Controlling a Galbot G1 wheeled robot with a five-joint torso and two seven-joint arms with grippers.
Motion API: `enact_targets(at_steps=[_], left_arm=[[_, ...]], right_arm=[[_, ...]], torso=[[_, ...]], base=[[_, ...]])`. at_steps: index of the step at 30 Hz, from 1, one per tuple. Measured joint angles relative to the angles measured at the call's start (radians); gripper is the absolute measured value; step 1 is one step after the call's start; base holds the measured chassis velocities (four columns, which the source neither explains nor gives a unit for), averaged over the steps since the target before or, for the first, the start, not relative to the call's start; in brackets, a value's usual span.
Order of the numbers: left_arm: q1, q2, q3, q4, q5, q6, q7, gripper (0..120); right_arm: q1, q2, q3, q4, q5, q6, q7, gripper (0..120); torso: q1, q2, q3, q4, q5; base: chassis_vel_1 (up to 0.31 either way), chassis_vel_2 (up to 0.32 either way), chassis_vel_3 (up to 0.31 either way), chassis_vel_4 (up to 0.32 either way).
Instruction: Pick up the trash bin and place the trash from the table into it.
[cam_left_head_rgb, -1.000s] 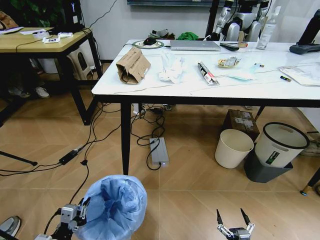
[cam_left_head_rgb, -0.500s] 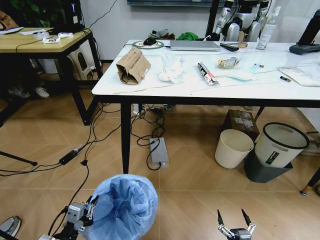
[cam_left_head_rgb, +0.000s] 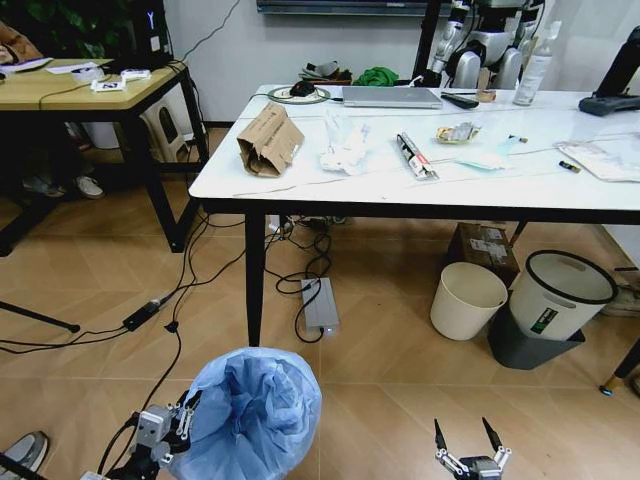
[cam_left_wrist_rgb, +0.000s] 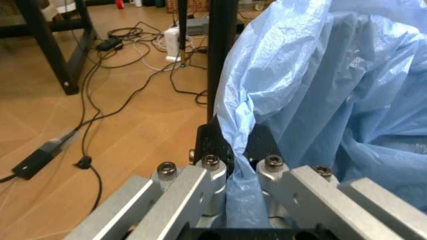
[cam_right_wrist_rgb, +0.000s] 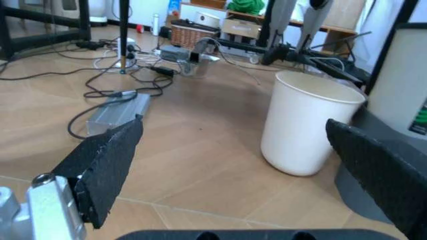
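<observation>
Tiled floor before a marble table (cam_left_head_rgb: 520, 180) strewn with trash (cam_left_head_rgb: 268, 140). Near its front leg stands the blue-bagged bin (cam_left_head_rgb: 255, 415); the left gripper (cam_left_head_rgb: 178, 420) pinches its rim, best kept firm. The right gripper (cam_left_head_rgb: 466, 440) gapes empty nearby.

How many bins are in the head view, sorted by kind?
Blue-bagged trash bin, rim held in the left pincer: 1
Cream bin on the floor under the table: 1
White bin with black rim beside it: 1
Dark grey bin holding the white one: 1
Total: 4
</observation>
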Motion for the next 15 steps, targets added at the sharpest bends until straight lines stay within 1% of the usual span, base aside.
enact_targets(at_steps=[10, 15], left_arm=[[-0.002, 0.002, 0.008, 0.009, -0.003, -0.027, 0.019, 0], [-0.006, 0.001, 0.010, 0.017, -0.004, -0.032, 0.024, 0]], right_arm=[[0.000, 0.000, 0.000, 0.000, -0.001, 0.001, 0.001, 100], [0.000, 0.000, 0.000, -0.002, -0.001, 0.003, 0.001, 100]], torso=[[0.013, 0.043, 0.030, 0.0004, 0.0001], [0.017, 0.051, 0.034, 0.0002, 0.0001]], base=[[0.055, 0.053, 0.050, 0.052], [0.018, 0.023, 0.017, 0.008]])
